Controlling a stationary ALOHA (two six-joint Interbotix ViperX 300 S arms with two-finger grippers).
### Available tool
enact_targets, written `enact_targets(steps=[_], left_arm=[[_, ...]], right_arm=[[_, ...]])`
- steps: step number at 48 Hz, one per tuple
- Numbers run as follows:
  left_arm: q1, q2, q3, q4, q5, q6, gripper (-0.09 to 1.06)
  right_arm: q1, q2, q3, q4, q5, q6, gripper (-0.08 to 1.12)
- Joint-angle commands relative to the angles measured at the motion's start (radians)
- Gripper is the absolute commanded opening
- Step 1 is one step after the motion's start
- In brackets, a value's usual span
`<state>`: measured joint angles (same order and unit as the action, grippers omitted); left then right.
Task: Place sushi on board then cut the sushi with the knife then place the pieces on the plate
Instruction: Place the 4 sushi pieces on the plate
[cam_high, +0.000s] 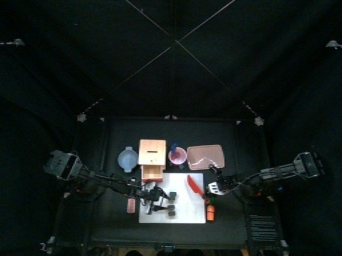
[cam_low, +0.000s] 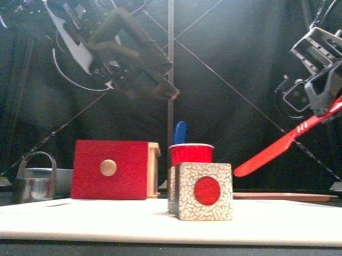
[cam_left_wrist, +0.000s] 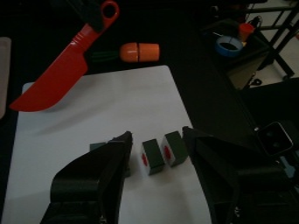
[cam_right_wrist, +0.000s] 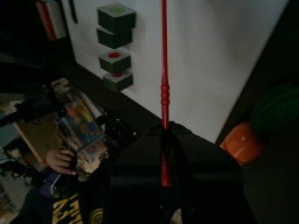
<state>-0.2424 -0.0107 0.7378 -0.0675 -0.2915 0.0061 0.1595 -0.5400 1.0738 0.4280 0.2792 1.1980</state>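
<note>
Dark green sushi pieces (cam_left_wrist: 153, 154) with red centres stand in a row on the white cutting board (cam_high: 187, 211). In the front view one piece (cam_low: 203, 192) stands near and upright. My left gripper (cam_left_wrist: 158, 171) hangs open just above the row, one jaw on each side and touching nothing. My right gripper (cam_high: 217, 186) is shut on the handle of the red knife (cam_high: 195, 186). The knife's blade (cam_low: 274, 150) slants down over the board, raised off it and to the right of the pieces. The right wrist view shows the knife (cam_right_wrist: 163, 79) edge-on beside the pieces (cam_right_wrist: 114, 63).
Behind the board stand the blue-grey bowl (cam_high: 128, 158), the wooden box (cam_high: 151, 155), the red cup (cam_high: 178, 155) with the blue knife (cam_low: 179, 132) and the pink tray (cam_high: 205, 156). An orange toy (cam_high: 210, 213) lies just off the board's right edge. The metal cutter (cam_low: 36, 178) is at the left.
</note>
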Motion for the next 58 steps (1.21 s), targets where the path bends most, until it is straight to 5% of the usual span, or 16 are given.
enact_targets(steps=[1, 20, 33, 40, 47, 58], left_arm=[[0.003, -0.014, 0.008, 0.009, -0.032, 0.002, 0.85], [0.002, -0.046, 0.081, 0.031, -0.077, -0.002, 0.85], [0.002, -0.058, 0.092, 0.029, -0.078, -0.002, 0.85], [0.008, -0.058, 0.091, 0.029, -0.078, -0.002, 0.85], [0.025, -0.064, 0.081, 0.029, -0.094, -0.002, 0.85], [0.083, -0.126, 0.086, 0.029, -0.201, 0.002, 0.85]], right_arm=[[0.041, 0.021, -0.031, -0.015, -0.008, 0.081, 0.42], [0.072, 0.153, -0.132, -0.054, 0.0, 0.183, 0.73], [0.074, 0.14, -0.14, -0.135, 0.084, 0.166, 0.79], [0.058, 0.112, -0.179, -0.396, 0.11, 0.124, 0.79], [0.025, 0.146, -0.255, -0.819, 0.098, 0.032, 0.79], [0.017, 0.324, -0.344, -1.27, 0.028, -0.04, 0.8]])
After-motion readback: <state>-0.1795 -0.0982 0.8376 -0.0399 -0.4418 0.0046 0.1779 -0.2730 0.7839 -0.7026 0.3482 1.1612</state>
